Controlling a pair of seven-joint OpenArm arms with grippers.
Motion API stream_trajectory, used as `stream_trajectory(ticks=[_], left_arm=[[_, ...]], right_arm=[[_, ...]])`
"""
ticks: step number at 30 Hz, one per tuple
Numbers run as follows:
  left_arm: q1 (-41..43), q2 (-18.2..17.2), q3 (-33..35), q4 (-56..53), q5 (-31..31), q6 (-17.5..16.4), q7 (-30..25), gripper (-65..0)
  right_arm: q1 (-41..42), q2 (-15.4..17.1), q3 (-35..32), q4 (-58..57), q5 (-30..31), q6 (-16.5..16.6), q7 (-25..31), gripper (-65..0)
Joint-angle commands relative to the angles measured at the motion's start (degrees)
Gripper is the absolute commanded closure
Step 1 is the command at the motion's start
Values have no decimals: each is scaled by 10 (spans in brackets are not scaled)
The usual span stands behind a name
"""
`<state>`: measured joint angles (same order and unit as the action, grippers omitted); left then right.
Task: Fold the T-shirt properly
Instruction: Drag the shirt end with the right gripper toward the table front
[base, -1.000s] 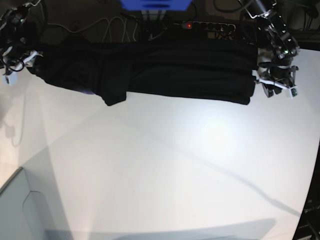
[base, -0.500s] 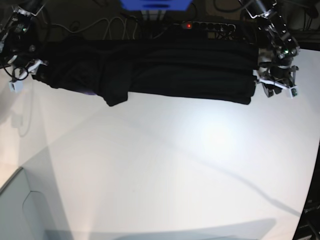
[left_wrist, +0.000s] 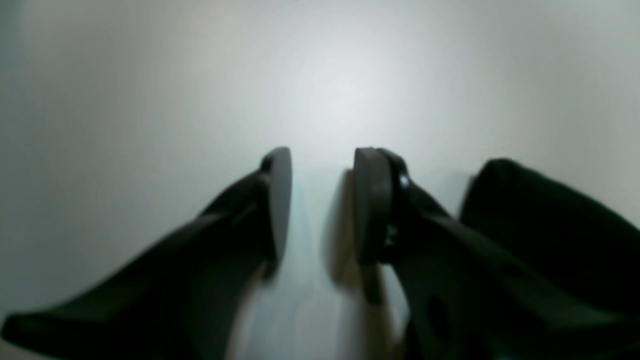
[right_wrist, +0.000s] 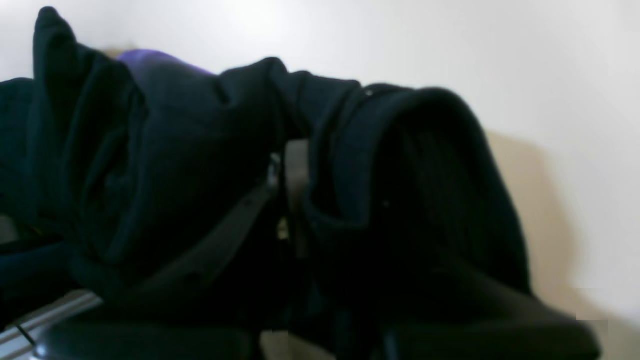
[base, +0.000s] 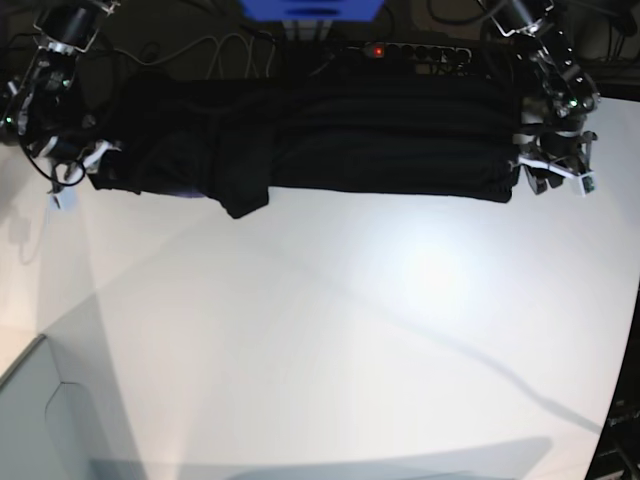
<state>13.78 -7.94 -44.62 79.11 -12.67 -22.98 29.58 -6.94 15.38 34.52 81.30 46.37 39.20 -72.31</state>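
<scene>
Across white table (base: 350, 330) far edge, black T-shirt (base: 380, 140), cables (base: 225, 50) behind

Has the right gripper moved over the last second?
Yes. The right gripper has moved inward and down the base view with the T-shirt end, toward the power strip side.

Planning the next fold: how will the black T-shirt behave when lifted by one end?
The T-shirt will probably sag limply; it already lies bunched in soft folds. It drapes over the right gripper, so it likely clings rather than slips. Stacked layers may slide apart.
</scene>
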Motion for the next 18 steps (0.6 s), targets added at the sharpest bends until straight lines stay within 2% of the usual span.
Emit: stream_trajectory(ticks=[1, 7, 15, 18], left_arm=[[9, -1, -1, -2, 18, 3, 47, -208], [9, 1, -1, -1, 16, 3, 47, -208], [17, 3, -1, 9, 13, 3, 47, -208], [26, 4, -1, 28, 12, 3, 47, -208]], right_arm=[[11, 8, 1, 4, -8, 8, 2, -35], [68, 8, 1, -6, -34, 8, -2, -35], [129, 9, 0, -63, -35, 8, 2, -40], [141, 8, 0, -71, -35, 8, 19, -40]])
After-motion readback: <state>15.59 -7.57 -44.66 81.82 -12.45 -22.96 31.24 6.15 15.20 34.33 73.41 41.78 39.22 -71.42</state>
